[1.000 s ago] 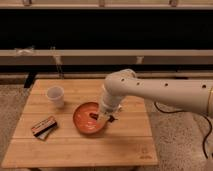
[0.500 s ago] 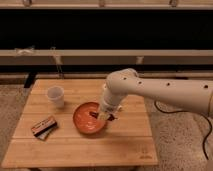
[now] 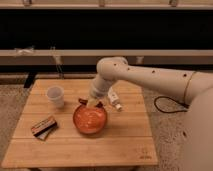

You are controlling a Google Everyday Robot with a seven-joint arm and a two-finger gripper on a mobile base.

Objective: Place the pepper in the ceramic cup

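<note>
Gripper [image 3: 93,103] closed at centre frame, above the bowl [image 3: 90,131] and its far rim, pinching the pepper [image 3: 83,101] clear so I can carry it left to the ceramic cup [image 3: 55,95].

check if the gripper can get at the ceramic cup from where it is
Probably yes. The gripper hangs shut at the orange bowl's far rim, and the ceramic cup stands upright with only bare table between them; the white bottle lies on the gripper's other side.

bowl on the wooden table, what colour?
Orange-red round bowl, seen in the camera view; the gripper sits over its far rim.
</note>
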